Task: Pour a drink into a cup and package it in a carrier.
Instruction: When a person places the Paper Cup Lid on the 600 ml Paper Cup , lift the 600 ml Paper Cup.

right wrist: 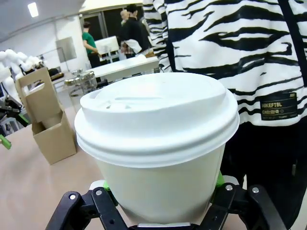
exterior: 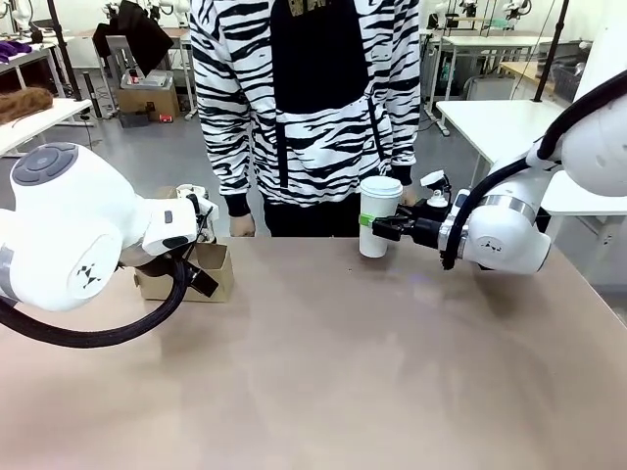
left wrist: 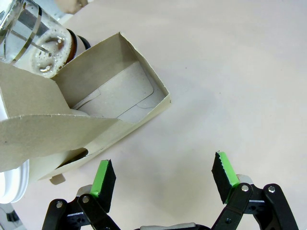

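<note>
A tall white paper cup with a white lid is near the table's far edge, in front of the person. My right gripper is shut on its lower half. In the right wrist view the cup rises between the fingers. I cannot tell whether its base touches the table. The brown cardboard carrier stands at the left. My left gripper hovers open beside the carrier, holding nothing. A clear glass carafe with foamy liquid stands just beyond the carrier.
A person in a black-and-white striped top stands at the far side, one hand at the table edge. The tan tabletop stretches bare between the arms. Glass jars show behind the carrier.
</note>
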Tool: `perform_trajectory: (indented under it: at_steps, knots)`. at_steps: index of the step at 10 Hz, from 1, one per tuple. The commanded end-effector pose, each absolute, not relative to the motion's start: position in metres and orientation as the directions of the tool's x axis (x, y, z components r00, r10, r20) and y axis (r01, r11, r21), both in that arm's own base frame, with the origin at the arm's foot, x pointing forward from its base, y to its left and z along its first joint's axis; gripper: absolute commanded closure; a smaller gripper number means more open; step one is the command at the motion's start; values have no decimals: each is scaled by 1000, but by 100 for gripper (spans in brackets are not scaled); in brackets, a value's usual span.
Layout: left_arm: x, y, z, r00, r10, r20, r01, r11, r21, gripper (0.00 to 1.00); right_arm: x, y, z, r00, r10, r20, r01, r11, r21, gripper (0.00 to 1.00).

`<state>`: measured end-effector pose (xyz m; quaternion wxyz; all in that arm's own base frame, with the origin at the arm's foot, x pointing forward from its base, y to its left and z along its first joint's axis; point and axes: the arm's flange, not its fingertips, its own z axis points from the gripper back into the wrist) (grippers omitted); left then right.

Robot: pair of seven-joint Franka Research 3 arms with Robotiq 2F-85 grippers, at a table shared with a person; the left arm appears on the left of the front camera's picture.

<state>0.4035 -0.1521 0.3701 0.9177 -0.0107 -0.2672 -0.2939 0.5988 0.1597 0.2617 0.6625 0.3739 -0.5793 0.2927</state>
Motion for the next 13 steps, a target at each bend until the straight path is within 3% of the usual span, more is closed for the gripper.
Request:
perform_trajectory:
  at_steps: [1, 5, 10, 13]
  knots:
    - [403, -152, 370, 684, -533, 498, 545, 827, 135, 0, 598, 161, 267, 151, -48, 987, -823, 547, 152, 20]
    - [403, -152, 370, 684, -533, 498, 545, 827, 135, 0, 599, 160, 262, 157, -45, 986, -821, 549, 156, 19]
    - [403, -152, 370, 684, -533, 498, 545, 827, 135, 0, 547, 184, 422, 66, -41, 997, -869, 489, 77, 19]
    - [403, -152, 370, 684, -533, 498, 545, 827, 135, 0, 494, 192, 511, 106, -49, 993, -870, 480, 116, 19]
